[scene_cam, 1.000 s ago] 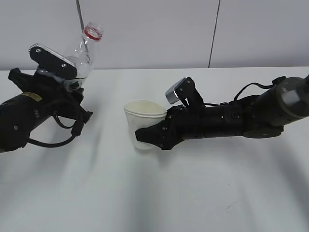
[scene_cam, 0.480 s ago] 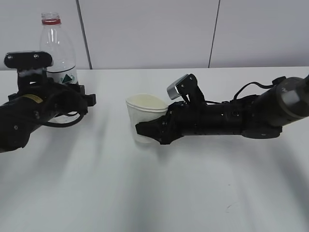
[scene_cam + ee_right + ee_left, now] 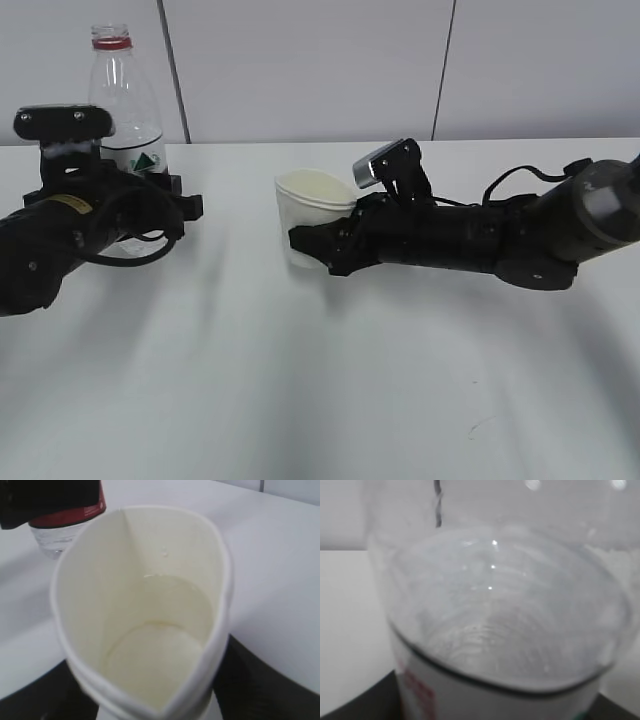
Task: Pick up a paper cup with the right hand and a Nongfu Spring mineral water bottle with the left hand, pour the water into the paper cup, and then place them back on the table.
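Now that pouring looks finished, white matte counter (image 3: 320, 400) bare in front; tall clear ribbed bottle (image 3: 125, 110), tilted a second ago, back upright at far left, clamped in left tool (image 3: 100, 200), apparently at or just above counter level. Right tool (image 3: 325, 250) closed on white paper cup (image 3: 312, 215), rim squeezed oval, shifted slightly right. Water pooled in cream interior; set-down of both judged next.

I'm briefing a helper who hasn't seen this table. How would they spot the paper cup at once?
On the white table, look near the middle, at the tip of the black right arm's tool. The paper cup sits clamped there, squeezed out of round. It is short, opaque and white with a cream inside, unlike the tall clear bottle at far left.
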You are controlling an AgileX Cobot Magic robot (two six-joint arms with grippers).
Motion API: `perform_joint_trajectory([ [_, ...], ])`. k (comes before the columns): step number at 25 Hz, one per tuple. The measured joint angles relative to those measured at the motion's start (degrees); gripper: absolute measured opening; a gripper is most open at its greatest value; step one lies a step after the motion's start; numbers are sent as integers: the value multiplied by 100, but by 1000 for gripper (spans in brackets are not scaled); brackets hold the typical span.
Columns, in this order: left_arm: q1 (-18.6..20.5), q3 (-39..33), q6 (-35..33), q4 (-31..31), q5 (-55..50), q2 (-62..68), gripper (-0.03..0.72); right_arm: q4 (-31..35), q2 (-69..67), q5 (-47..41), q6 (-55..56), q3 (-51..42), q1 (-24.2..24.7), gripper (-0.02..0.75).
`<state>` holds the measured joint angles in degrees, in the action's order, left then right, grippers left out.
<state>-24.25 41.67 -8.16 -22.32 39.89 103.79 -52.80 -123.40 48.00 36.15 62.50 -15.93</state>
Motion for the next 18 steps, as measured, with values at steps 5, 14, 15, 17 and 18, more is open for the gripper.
perform_joint_trajectory([
  [5, 0, 0, 13, 133, 5, 0, 389, 635, -2, -343, -433, 0, 0, 470],
  [14, 0, 0, 17, 352, 89, 0, 389, 1516, -12, -537, -738, 0, 447, 470],
  [15, 0, 0, 17, 356, 89, 0, 389, 1527, -12, -537, -764, 0, 522, 470],
  [17, 0, 0, 17, 404, 89, 0, 389, 1542, -12, -537, -807, 0, 659, 470],
  [18, 0, 0, 17, 435, 89, 0, 389, 1554, -12, -537, -845, 0, 725, 470],
])
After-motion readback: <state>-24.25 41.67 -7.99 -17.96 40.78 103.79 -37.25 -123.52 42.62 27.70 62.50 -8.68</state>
